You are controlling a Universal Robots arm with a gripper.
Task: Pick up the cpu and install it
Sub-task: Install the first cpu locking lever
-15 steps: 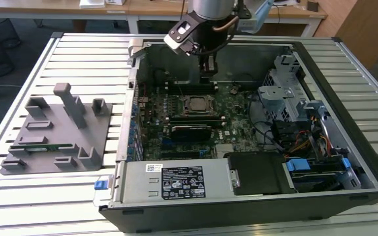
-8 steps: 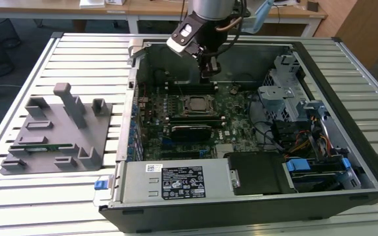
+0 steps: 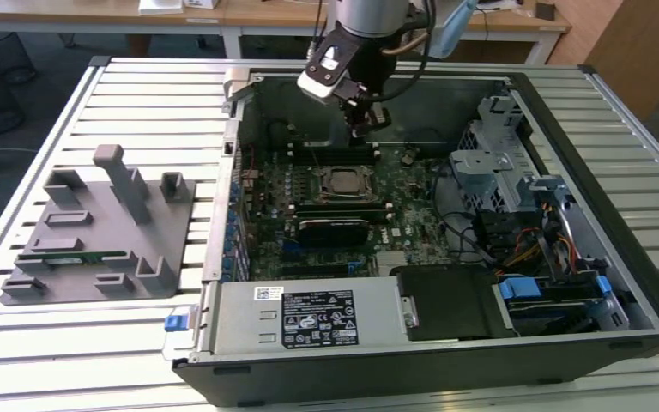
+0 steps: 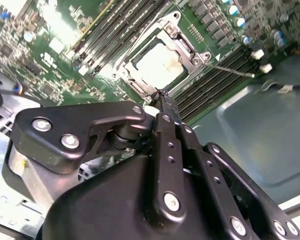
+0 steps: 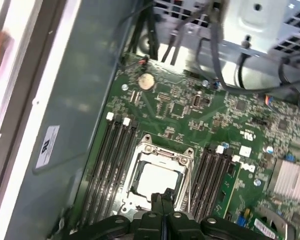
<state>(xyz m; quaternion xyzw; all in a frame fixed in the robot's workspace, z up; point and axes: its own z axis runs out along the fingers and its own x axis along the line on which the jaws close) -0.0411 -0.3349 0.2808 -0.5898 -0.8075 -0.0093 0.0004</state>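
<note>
The cpu [image 5: 157, 178] lies flat inside the socket frame [image 5: 162, 149] at the middle of the motherboard [image 5: 190, 107], between the memory slots [image 5: 115, 160], so placement looks done. The gripper [image 5: 162, 199] hangs above the frame's edge, fingers pressed together, holding nothing.

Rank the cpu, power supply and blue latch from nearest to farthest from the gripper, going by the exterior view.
1. cpu, mid-case, close to the gripper.
2. power supply, along the case's near edge.
3. blue latch, outside it, toward the exterior view's left.
</note>
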